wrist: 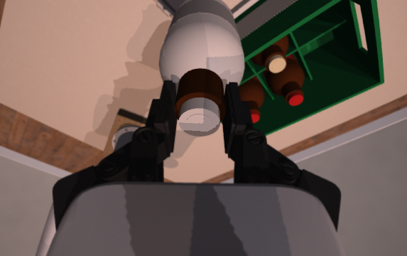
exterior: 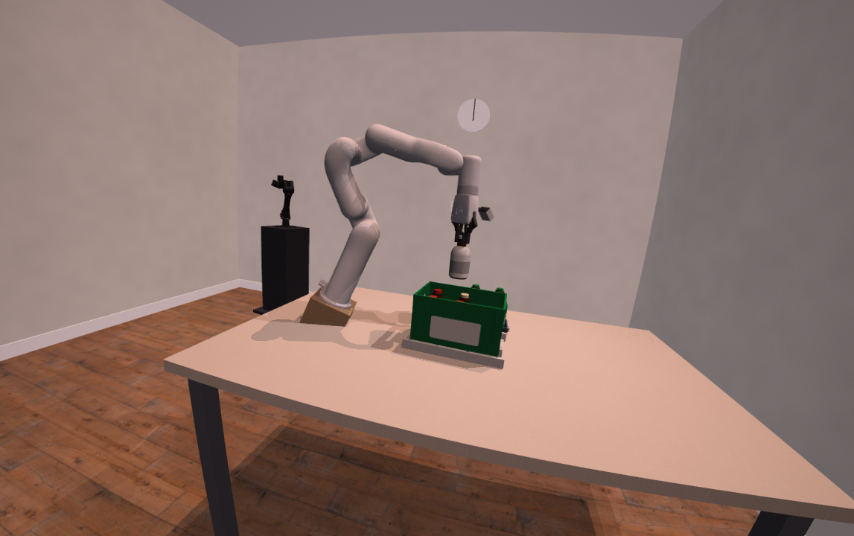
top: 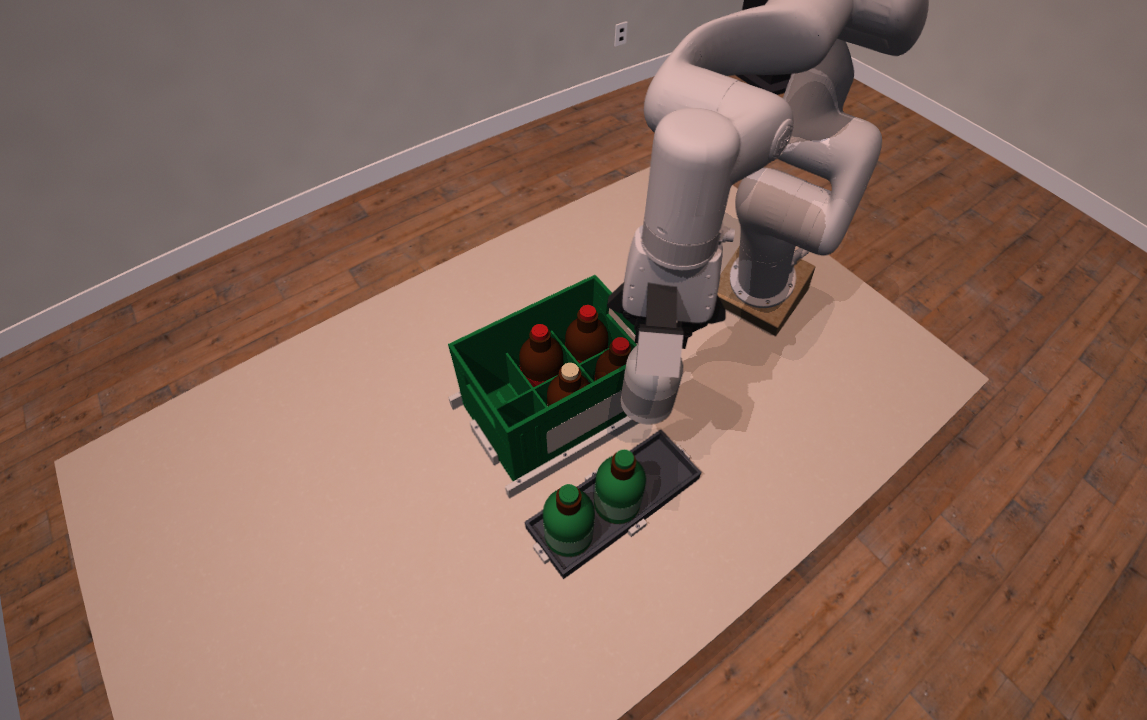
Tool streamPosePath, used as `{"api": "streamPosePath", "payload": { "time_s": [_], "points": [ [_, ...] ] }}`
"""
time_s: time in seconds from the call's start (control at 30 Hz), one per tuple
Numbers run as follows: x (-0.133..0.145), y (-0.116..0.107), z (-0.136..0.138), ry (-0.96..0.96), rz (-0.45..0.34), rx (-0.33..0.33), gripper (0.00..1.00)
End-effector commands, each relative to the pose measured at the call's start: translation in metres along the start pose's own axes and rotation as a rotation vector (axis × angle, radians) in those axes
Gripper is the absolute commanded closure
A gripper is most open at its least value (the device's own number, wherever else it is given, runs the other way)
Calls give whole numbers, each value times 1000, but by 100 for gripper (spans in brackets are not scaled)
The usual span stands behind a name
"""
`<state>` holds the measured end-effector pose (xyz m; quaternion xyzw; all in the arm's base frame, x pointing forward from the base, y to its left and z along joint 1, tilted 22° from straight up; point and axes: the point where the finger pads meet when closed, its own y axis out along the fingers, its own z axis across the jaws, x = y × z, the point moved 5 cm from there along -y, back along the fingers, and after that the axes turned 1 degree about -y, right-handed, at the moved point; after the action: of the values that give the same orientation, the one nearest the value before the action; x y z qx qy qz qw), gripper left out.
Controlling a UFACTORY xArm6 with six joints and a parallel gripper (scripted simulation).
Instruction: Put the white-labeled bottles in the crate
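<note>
The black two-fingered claw [wrist: 199,107] is clamped on the brown neck of a white-labeled bottle with a white cap [wrist: 202,53], its fingers pressed to either side of the neck just below the cap. The bottle hangs upright in the air, above the top rim of the crate and just off the crate's corner nearest the arm's base.

Under it all is the long beige table top on dark legs [exterior: 549,400]. On it stands the pale grey jointed arm [exterior: 350,193], bolted to a small wooden block [top: 769,315].

The green plastic crate with inner dividers [top: 523,447] sits near the table's middle and is level. It holds four brown bottles: three with red caps [top: 539,333] and one with a cream cap [top: 569,370]. The two cells at the crate's end farthest from the arm's base [top: 505,402] hold nothing.

Just beside the crate's long labelled side lies the flat dark grey tray [top: 671,465]. Two green-capped, green-labeled bottles [top: 620,483] stand upright on it, at the tray's end farthest from the arm's base.
</note>
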<state>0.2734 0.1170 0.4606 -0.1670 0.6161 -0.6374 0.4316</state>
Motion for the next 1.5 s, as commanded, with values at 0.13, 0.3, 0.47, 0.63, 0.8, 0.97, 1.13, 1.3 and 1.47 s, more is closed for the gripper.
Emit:
{"api": "streamPosePath", "payload": {
  "time_s": [0.13, 0.3, 0.47, 0.63, 0.8, 0.97, 1.13, 1.3, 1.47],
  "points": [
    [3, -2, 12, 0, 4, 2, 100],
    [4, -2, 16, 0, 4, 2, 100],
    [7, -2, 25, 0, 4, 2, 100],
    [9, -2, 33, 0, 4, 2, 100],
    [12, -2, 43, 0, 4, 2, 100],
    [14, -2, 49, 0, 4, 2, 100],
    [17, -2, 59, 0, 4, 2, 100],
    [20, -2, 70, 0, 4, 2, 100],
    [22, -2, 76, 0, 4, 2, 100]
  ]
}}
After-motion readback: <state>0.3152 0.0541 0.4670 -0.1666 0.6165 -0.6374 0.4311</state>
